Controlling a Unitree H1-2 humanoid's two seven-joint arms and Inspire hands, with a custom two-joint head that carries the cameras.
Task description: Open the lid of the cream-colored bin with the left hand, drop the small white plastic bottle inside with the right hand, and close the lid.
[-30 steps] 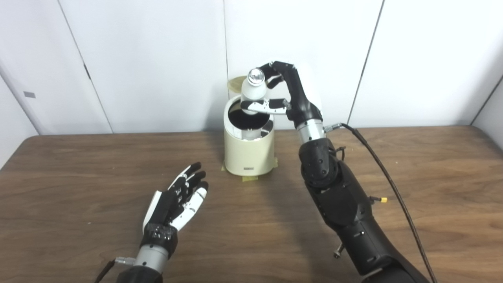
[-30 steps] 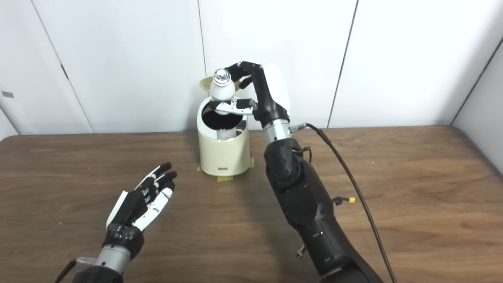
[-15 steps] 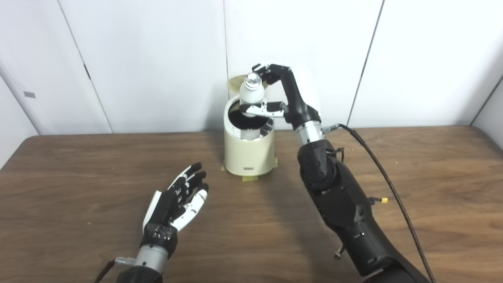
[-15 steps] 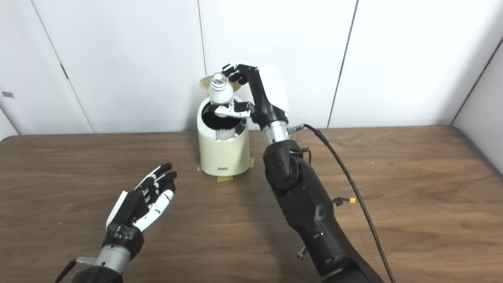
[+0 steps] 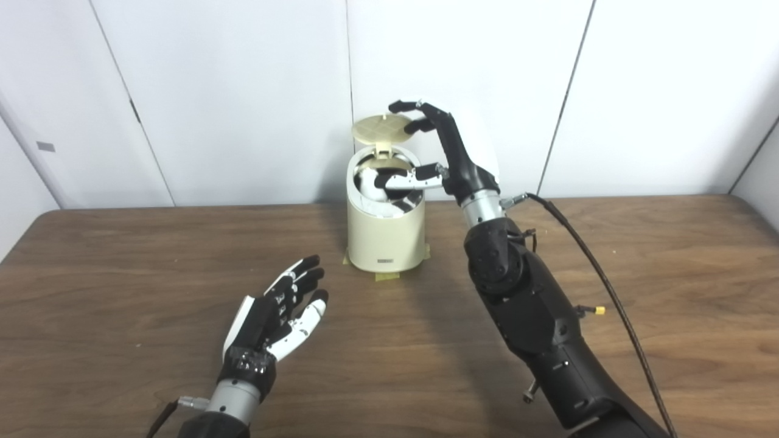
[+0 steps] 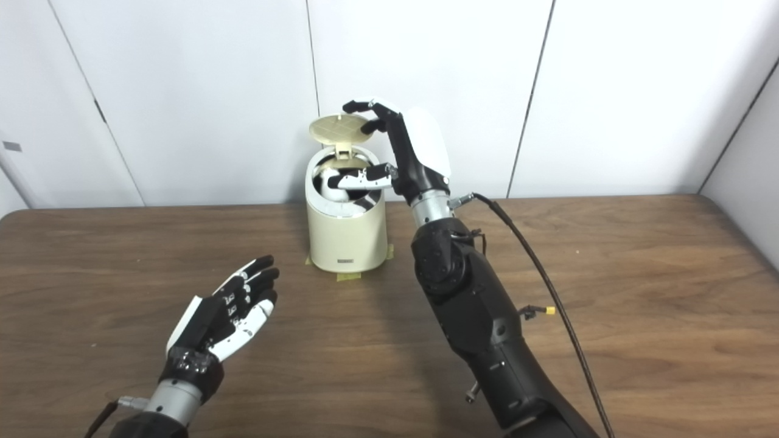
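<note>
Right hand [image 5: 438, 152]: released, fingers spread over my cream-colored bin [image 5: 385, 231]; small white plastic bottle [image 5: 369, 181] now dropped inside; lid [image 5: 381, 128] awaits closing.

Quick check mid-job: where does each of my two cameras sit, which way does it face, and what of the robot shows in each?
Left eye view: on the head, left of its twin, facing down and forward at the cream bin; shows both arms, left hand open near the table.
Right eye view: on the head, slightly rightward, same aim; the scene sits further left in the picture; right hand open over the bin's mouth.
Shared: table, raised lid, bottle inside the bin.
</note>
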